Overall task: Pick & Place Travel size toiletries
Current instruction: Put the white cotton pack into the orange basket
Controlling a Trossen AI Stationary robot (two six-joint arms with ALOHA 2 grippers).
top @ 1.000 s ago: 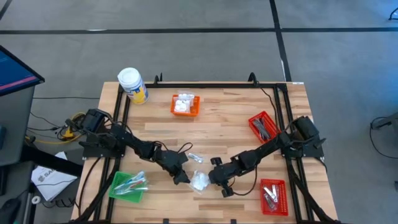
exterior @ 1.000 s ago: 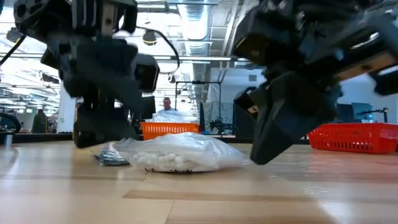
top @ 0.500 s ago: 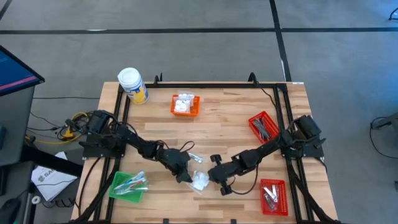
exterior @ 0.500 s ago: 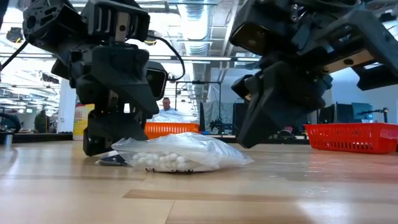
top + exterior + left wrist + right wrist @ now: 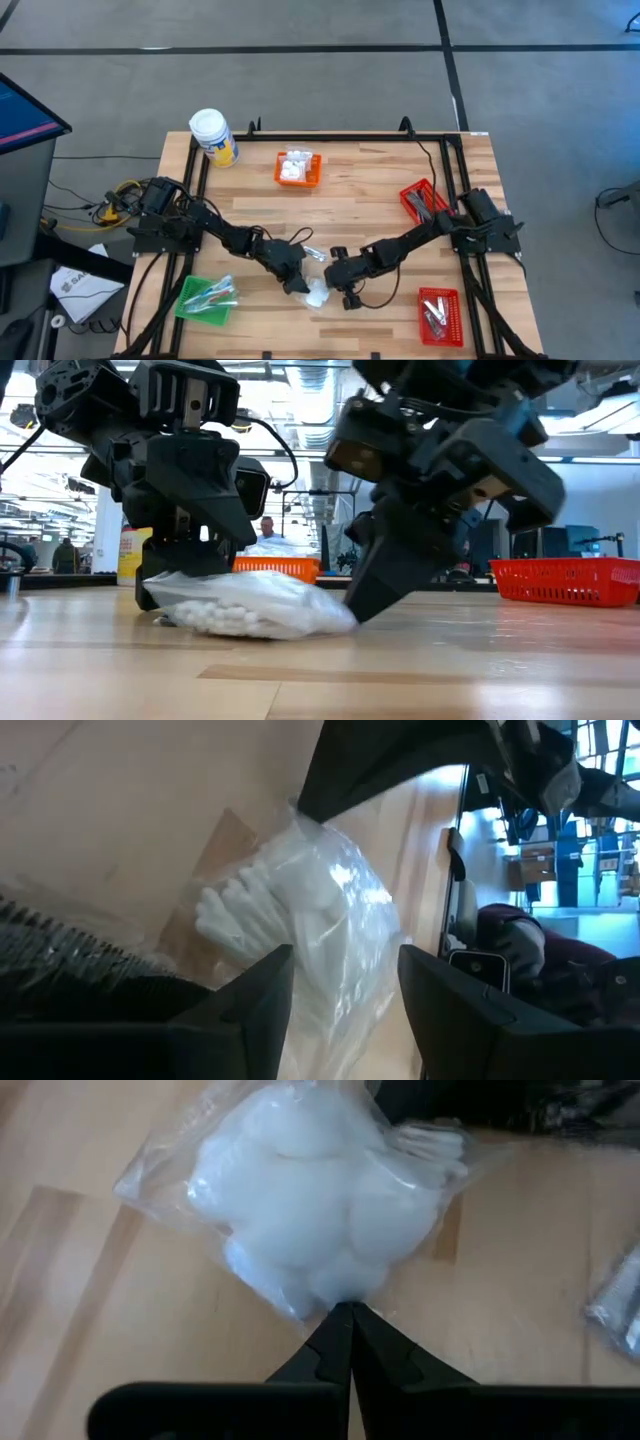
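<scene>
A white lumpy clear-wrapped packet [image 5: 318, 293] of the travel size toiletries lies flat on the wooden table near its front middle. My right gripper [image 5: 340, 1312] is shut, and its tips meet the packet's right side. My left gripper [image 5: 345, 970] stands open at the packet's left end [image 5: 175, 605]. The clear wrap [image 5: 335, 930] runs in between its two fingers. A slim dark and silvery sachet [image 5: 314, 254] lies on the table just beyond both grippers. My right gripper pushes the packet's edge [image 5: 335, 1292] with its shut fingertips [image 5: 355, 608]. It comes slanting down from the table's right, and the packet lies on the table. My left gripper has the wrap between its open fingers [image 5: 262, 990]; I cannot tell whether they touch it.
An orange basket [image 5: 298, 168] with white packets stands at the far middle. A red basket [image 5: 421, 200] is at the right, another red one [image 5: 438, 312] at the near right, and a green one [image 5: 208, 297] at the near left. A white-lidded jar [image 5: 213, 137] stands at the far left corner.
My right gripper, still shut, has gone down and toward the table's left, against the packet. The packet has slid left along the table toward my left gripper and has bunched up shorter. Its left end now lies between the left fingers.
</scene>
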